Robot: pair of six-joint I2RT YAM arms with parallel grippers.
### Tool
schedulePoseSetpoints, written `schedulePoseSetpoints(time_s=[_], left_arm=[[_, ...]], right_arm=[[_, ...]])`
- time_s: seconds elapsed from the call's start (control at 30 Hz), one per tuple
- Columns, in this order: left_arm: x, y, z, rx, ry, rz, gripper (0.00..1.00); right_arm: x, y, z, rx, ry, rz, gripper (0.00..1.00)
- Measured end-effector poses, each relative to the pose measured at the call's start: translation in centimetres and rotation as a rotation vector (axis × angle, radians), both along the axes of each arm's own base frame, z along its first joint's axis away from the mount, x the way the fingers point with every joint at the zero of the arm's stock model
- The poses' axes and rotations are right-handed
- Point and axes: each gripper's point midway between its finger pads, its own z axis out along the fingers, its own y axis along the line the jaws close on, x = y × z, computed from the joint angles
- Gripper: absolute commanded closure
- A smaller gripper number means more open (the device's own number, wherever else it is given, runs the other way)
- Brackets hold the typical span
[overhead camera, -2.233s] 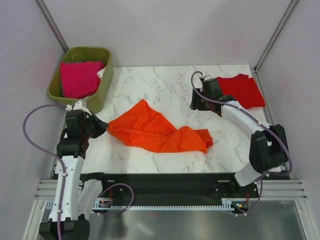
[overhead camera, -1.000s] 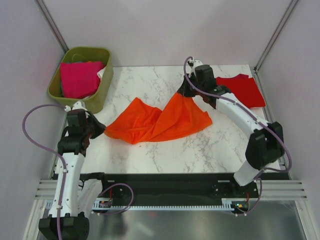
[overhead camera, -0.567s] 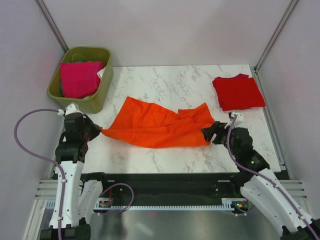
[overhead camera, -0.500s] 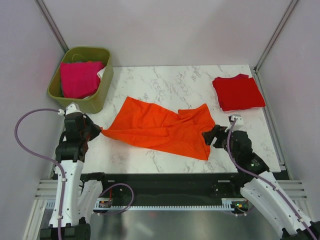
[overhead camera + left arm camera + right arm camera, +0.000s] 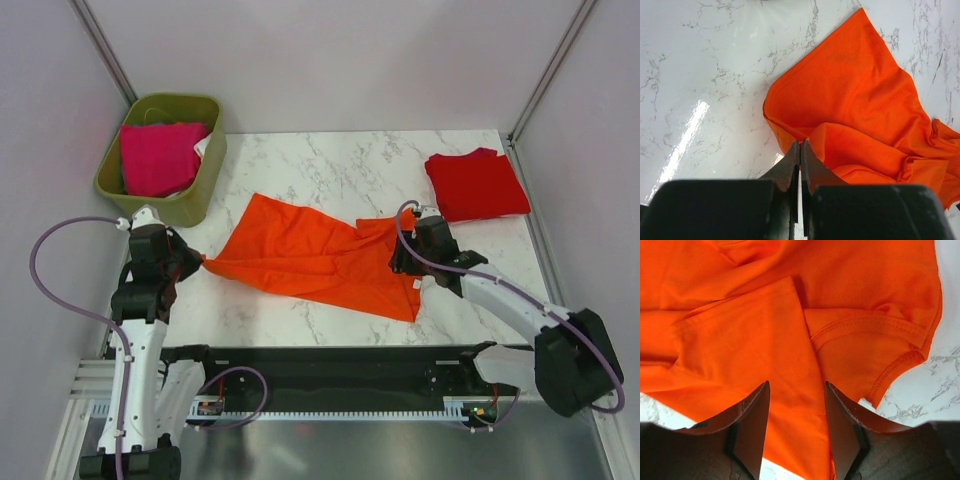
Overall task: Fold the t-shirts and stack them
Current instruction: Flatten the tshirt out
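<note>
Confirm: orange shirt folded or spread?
Spread, not neatly folded: the orange t-shirt lies rumpled and wide across the marble table, with loose overlaps near its right end.

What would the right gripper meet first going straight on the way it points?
Probably the orange t-shirt: the right gripper points at it, jaws open, cloth filling the view between them. Distance unclear.

The first shirt (image 5: 310,258) lies in the middle of the table (image 5: 330,165), with the left gripper (image 5: 200,262) at its left tip and the right gripper (image 5: 405,262) over its right end — the second shirt (image 5: 477,185) sits far right on the table, and the third shirt (image 5: 155,157) lies in the bin (image 5: 205,175) at the far left.
</note>
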Motion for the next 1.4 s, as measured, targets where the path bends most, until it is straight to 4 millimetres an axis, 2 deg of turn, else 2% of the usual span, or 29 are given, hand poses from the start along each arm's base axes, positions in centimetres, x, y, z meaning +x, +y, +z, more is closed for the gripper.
schedulePoseSetpoints(time_s=[0.1,0.37,0.53,0.67,0.77,0.87,0.9,1.0,1.13,1.2,1.3,1.4], left_arm=[[0.0,0.0,0.0,-0.001,0.0,-0.002,0.98],[0.0,-0.3,0.0,-0.01,0.0,-0.014,0.98],[0.0,-0.3,0.0,-0.01,0.0,-0.014,0.98],[0.0,-0.3,0.0,-0.01,-0.001,-0.014,0.98],[0.0,-0.3,0.0,-0.01,-0.001,-0.015,0.98],[0.0,-0.3,0.0,-0.011,-0.001,-0.015,0.98],[0.0,-0.3,0.0,-0.011,-0.002,-0.016,0.98],[0.0,-0.4,0.0,-0.012,-0.002,-0.016,0.98],[0.0,-0.4,0.1,-0.012,-0.004,-0.017,0.98],[0.0,-0.4,0.1,-0.012,-0.003,-0.017,0.98],[0.1,-0.4,0.0,-0.012,0.001,-0.016,0.98],[0.3,-0.3,-0.6,-0.015,0.027,-0.016,0.98]], right_arm=[[1.3,0.1,-1.2,-0.046,0.036,-0.009,0.45],[5.8,1.3,-2.0,-0.091,0.032,-0.028,0.46],[7.8,2.2,-3.4,-0.107,0.056,-0.027,0.47],[8.5,2.5,-4.9,-0.122,0.085,-0.022,0.48],[8.6,2.6,-5.4,-0.13,0.095,-0.017,0.62],[8.8,2.7,-5.5,-0.13,0.094,-0.012,0.81],[8.9,2.8,-5.5,-0.129,0.092,-0.009,0.92],[9.0,2.9,-5.4,-0.123,0.084,-0.005,1.0],[9.1,3.1,-5.0,-0.113,0.075,-0.002,1.0],[9.3,3.1,-4.1,-0.104,0.055,-0.004,1.0],[9.6,3.1,-1.8,-0.081,0.004,-0.01,1.0],[10.1,2.7,1.3,-0.05,-0.066,-0.033,1.0]])
